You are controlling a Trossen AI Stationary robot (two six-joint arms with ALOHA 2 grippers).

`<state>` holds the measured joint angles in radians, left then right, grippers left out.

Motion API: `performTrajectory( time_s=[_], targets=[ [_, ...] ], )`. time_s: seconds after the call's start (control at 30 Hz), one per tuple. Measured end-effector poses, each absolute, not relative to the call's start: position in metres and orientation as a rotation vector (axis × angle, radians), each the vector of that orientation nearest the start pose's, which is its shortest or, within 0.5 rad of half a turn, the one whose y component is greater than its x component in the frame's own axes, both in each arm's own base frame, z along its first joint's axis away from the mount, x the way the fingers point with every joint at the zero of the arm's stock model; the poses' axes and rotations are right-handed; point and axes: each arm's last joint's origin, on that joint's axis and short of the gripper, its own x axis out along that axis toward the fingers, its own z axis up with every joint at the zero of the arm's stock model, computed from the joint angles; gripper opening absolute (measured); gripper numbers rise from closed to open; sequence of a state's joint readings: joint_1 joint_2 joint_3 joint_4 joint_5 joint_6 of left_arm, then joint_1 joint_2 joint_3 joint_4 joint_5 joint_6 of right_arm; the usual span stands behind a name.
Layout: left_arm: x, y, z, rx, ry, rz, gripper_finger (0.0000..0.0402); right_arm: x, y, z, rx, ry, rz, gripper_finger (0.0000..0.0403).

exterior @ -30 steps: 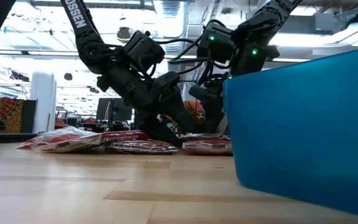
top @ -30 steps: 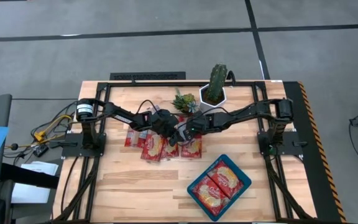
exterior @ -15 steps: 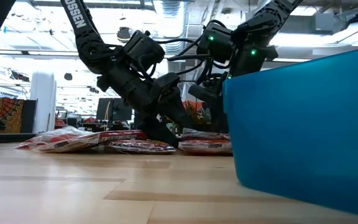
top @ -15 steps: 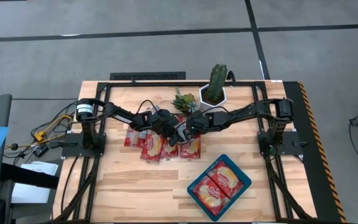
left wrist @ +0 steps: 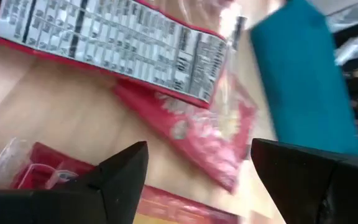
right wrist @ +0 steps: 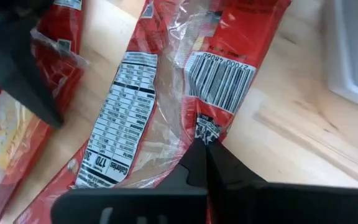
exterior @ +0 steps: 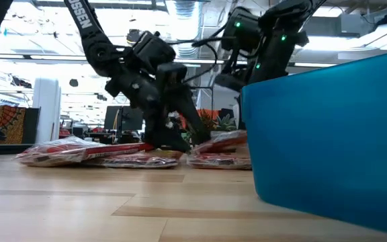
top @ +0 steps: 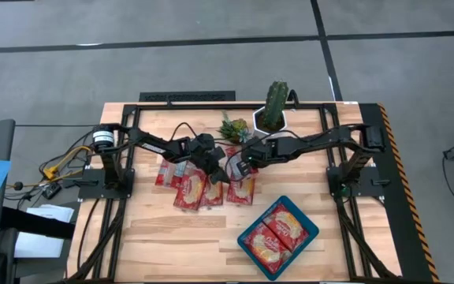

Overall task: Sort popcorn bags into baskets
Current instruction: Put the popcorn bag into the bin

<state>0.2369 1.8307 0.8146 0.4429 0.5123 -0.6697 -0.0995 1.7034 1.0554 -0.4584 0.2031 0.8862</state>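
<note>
Several red popcorn bags (top: 194, 189) lie in a loose pile at the table's middle. My right gripper (top: 232, 167) is shut on one bag (right wrist: 166, 93) that lies back side up, showing a barcode and a nutrition label. My left gripper (left wrist: 197, 180) stands open just above the pile, close beside the right one (top: 215, 172); whether its tips touch a bag I cannot tell. The teal basket (top: 307, 215) sits at the near right with two large bags (top: 277, 233) lying flat in it. My right gripper pinches the bag's end edge beside the barcode (right wrist: 204, 127) between its two shut fingers, coming slanting down from the table's right. In the low view that end (exterior: 232, 137) is raised a little, while the remainder of the bag lies on the pile.
A cactus in a white hexagonal pot (top: 273, 118) and a small green spiky plant (top: 233, 128) stand at the far edge behind the grippers. The basket's wall (exterior: 328, 134) fills the right of the low view. Bare wood lies at the near left.
My right gripper has shut on the end of the bag and risen a little, tipping that end up off the pile. The pile's near bags have slid slightly toward the table's left.
</note>
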Motion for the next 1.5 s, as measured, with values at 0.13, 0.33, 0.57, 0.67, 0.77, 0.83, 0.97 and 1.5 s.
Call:
performTrajectory(
  time_s=[0.13, 0.33, 0.57, 0.67, 0.77, 0.83, 0.97, 1.5],
  targets=[
    [0.337, 0.068, 0.152, -0.859, 0.558, -0.121, 0.0275, 0.317, -0.033, 0.198, 0.723, 0.896, -0.725, 0.0004],
    [0.327, 0.065, 0.188, -0.824, 0.498, -0.152, 0.0275, 0.296, -0.008, 0.238, 0.737, 0.827, -0.641, 0.0004],
    [0.302, 0.059, 0.234, -0.749, 0.438, -0.166, 0.0275, 0.271, 0.05, 0.271, 0.758, 0.765, -0.467, 0.0004],
    [0.29, 0.057, 0.252, -0.72, 0.404, -0.158, 0.0275, 0.263, 0.079, 0.274, 0.74, 0.773, -0.387, 0.0007],
    [0.279, 0.055, 0.266, -0.694, 0.369, -0.144, 0.0275, 0.254, 0.108, 0.274, 0.739, 0.794, -0.308, 0.0005],
    [0.274, 0.054, 0.274, -0.673, 0.333, -0.131, 0.0275, 0.253, 0.127, 0.272, 0.765, 0.789, -0.262, 0.0004],
    [0.265, 0.053, 0.284, -0.65, 0.311, -0.116, 0.0275, 0.249, 0.161, 0.264, 0.827, 0.776, -0.227, 0.0007],
    [0.261, 0.052, 0.281, -0.645, 0.358, -0.097, 0.0275, 0.225, 0.226, 0.222, 0.846, 0.942, -0.298, 0.0013]
  ],
)
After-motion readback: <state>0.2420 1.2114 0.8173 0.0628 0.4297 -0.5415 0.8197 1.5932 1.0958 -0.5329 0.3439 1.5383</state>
